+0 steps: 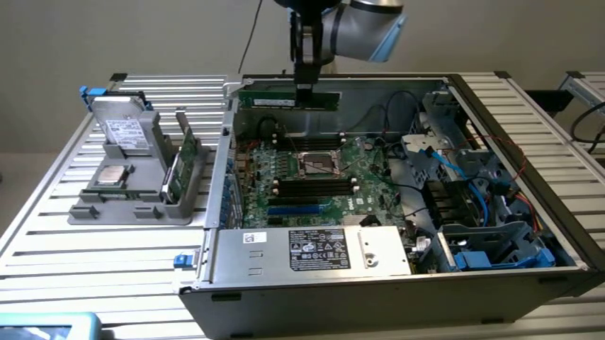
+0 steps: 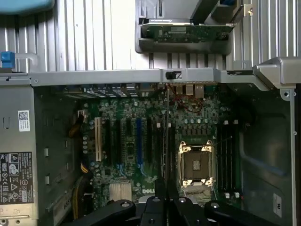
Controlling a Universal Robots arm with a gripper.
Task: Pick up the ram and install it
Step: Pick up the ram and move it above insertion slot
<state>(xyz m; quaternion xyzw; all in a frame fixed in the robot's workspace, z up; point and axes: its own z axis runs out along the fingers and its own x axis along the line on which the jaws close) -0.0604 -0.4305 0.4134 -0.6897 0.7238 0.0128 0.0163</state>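
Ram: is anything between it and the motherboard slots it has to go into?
Nothing visible does. The ram hangs in the gripper above the open case. The black slots beside the processor socket lie uncovered below it.

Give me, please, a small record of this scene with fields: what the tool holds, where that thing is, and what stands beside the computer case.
tool: shut on the ram
ram: long green stick, held level in the air above the motherboard, not in a slot
motherboard: uncovered inside the open case
processor socket: in the middle of the board
memory slots: black, beside the socket
grey tray: on the table at the exterior view's left, with green cards standing in it
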